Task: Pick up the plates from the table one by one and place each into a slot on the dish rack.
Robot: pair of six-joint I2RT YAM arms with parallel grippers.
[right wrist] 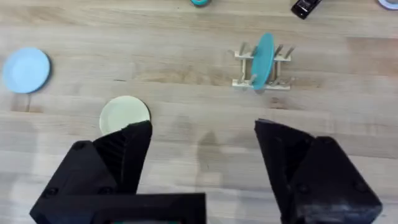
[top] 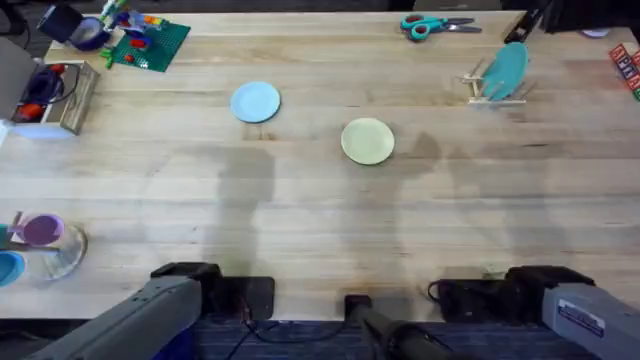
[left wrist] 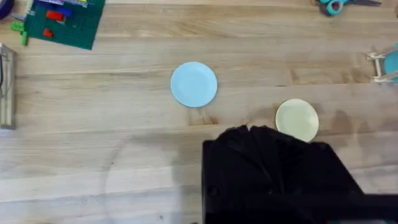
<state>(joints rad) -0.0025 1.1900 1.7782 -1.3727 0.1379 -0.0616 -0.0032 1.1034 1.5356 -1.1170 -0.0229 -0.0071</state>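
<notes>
Plates (right wrist: pixel 124 113) lie flat left of the open right claw (right wrist: pixel 202 155).

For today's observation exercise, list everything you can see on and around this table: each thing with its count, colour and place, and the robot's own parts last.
Blue plate: 1, light blue, flat on the table, left of centre.
Cream plate: 1, pale yellow, flat, mid-table.
Rack: 1, light wood, far right.
Teal plate: 1, teal, upright in the rack.
Scissors: 1, teal handles, far edge, right of centre.
Green baseplate: 1, with coloured bricks, far left.
Glass dish: 1, clear, near left edge.
Purple cup: 1, beside the glass dish.
Table: 1, light wood planks.
Left claw: 1, black, raised high above the table.
Right claw: 1, black, open, raised high, upper right.
</notes>
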